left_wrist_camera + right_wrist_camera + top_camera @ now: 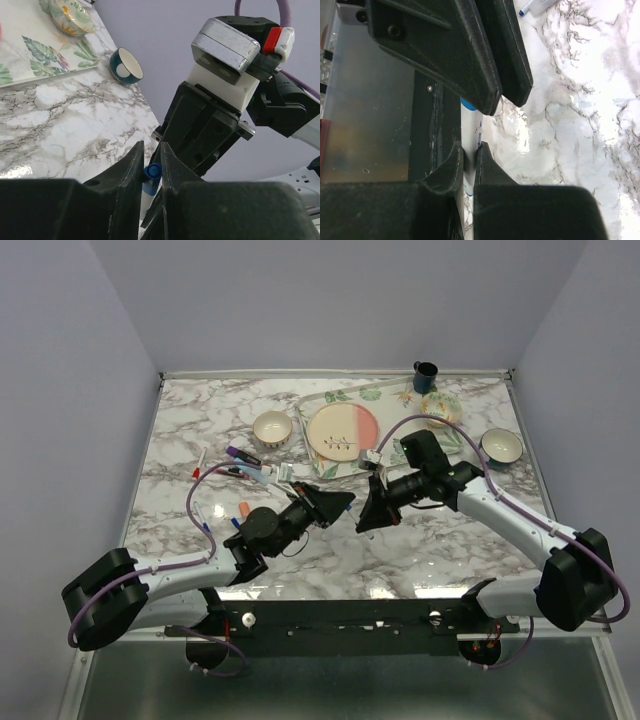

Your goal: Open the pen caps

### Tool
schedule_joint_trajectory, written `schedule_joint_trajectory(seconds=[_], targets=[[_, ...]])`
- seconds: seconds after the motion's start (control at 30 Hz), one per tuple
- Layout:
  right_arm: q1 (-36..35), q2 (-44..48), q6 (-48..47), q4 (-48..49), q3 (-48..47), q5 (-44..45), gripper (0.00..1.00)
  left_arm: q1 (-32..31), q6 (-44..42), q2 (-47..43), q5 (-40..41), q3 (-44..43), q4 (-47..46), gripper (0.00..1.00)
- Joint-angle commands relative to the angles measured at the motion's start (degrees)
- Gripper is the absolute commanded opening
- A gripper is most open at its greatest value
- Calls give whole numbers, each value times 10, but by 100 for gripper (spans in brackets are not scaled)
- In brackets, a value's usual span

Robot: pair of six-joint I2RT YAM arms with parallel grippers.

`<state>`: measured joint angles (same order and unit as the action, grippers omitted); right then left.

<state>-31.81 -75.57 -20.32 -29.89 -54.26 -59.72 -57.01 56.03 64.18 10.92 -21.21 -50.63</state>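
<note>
Two grippers nose to nose, raised above the marble table [400,560]. At the left gripper [151,162]: pinches the blue pen cap [152,172] between its dark fingers [131,170], with the rounded end of the cap poking up out of the narrow gap. At the right gripper [470,150]: clamps the pen [471,127] by its white barrel, fingers drawn tight on it, blue cap just beyond the tips and tucked under the left gripper's fingers. Out past the left gripper's outer side, down on the marble: lies a scatter of other pens [243,456] with purple, red and orange ends. Beyond the right gripper: sits a leaf-patterned tray [385,393] carrying a plate [340,432], small bowls [272,427] either side.
</note>
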Motion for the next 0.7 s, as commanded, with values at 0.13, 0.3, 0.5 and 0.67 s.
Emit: schedule_joint_trajectory(seconds=[0.13, 0.3, 0.5, 0.67], targets=[[-3, -11, -9, -10, -2, -26, 1, 0, -49, -32, -7, -15, 15, 0], [-2, -12, -38, -43, -1, -15, 0, 46, -121, -121, 72, -44, 140, 0], [-3, 1, -75, -66, 11, -4, 1, 208, -131, -230, 107, -66, 241, 0], [-3, -4, -90, -53, 21, 80, 1, 262, -82, -242, 72, -69, 300, 0]])
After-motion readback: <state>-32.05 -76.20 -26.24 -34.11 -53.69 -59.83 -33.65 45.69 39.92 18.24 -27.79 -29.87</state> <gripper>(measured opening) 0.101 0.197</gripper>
